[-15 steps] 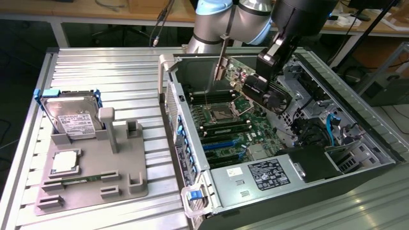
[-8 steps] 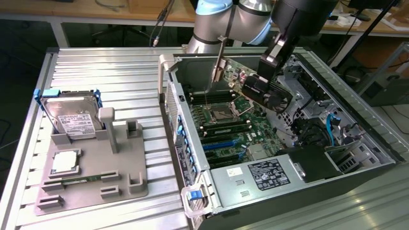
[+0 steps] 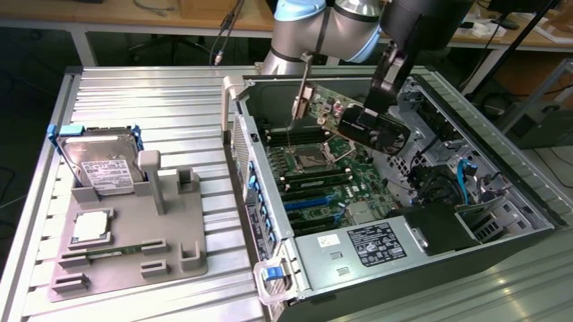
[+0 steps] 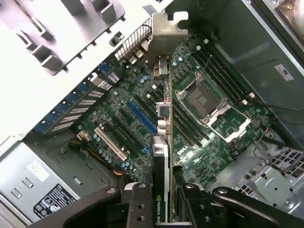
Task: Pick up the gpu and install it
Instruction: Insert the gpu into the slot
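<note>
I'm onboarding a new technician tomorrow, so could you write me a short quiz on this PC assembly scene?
1. True or false: the end effector is shut on the gpu.
2. Where is the gpu relative to the open computer case? A) lying flat outside it B) held above the motherboard inside it C) fully seated in a slot and released
3. Fill in: the hard drive stands in the grey holder on the exterior view's ____ of the computer case.
Key: 1 true; 2 B; 3 left.
</note>
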Robot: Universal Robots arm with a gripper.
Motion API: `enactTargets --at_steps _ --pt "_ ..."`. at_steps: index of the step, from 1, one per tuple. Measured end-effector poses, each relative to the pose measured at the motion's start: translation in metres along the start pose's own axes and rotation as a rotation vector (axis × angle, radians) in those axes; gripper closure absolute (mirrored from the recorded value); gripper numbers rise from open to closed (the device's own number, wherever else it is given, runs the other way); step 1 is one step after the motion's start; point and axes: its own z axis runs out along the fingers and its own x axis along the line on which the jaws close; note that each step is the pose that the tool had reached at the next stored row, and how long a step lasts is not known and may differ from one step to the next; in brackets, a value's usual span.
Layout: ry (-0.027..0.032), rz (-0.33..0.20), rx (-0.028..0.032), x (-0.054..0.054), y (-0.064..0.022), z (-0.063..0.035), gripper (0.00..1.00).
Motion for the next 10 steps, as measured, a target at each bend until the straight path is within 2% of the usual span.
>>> enactTargets --at_steps 3,10 --pt "0.0004 -0.072 -0.0029 0.0000 0.0000 0.0000 0.73" --pt "0.0011 -0.201 -0.0080 0.0000 0.0000 0.0000 0.73"
